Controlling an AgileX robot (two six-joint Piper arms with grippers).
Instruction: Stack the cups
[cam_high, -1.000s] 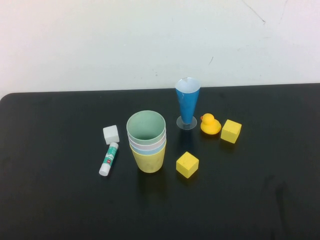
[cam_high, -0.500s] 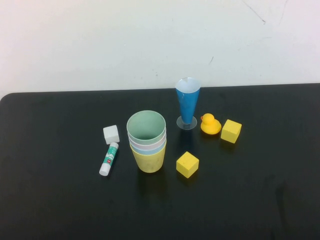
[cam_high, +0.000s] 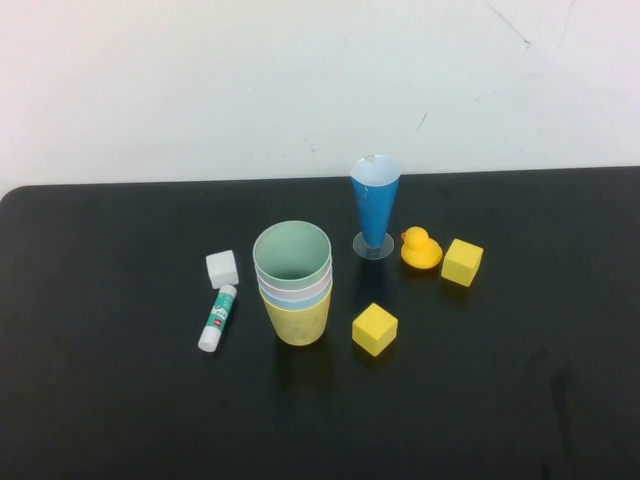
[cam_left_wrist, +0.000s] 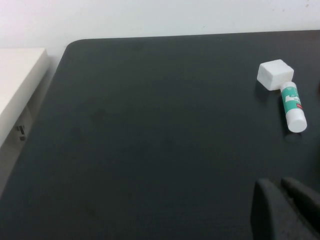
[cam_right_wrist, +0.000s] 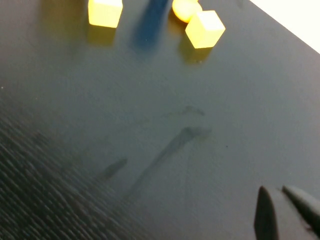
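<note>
Cups (cam_high: 294, 283) nested in one stack, mid-tabletop (cam_high: 100, 400), well off every edge. Left gripper (cam_left_wrist: 285, 210) over bare tabletop near glue stick (cam_left_wrist: 293, 107), jaws pressed together. Right gripper (cam_right_wrist: 282, 212) over bare front-right tabletop, jaws nearly together.

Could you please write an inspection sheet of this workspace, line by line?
Surface: black table, faint smudges.
Job's things: cups nested in one upright stack, green innermost, yellow outermost.
Clutter: blue cone glass, rubber duck, two yellow cubes, white block, glue stick.
Grippers: left gripper over bare table near the glue stick, holding nothing; right gripper over bare table, holding nothing; both out of the high view.
Cables: nothing seen.
Surroundings: white wall behind.
</note>
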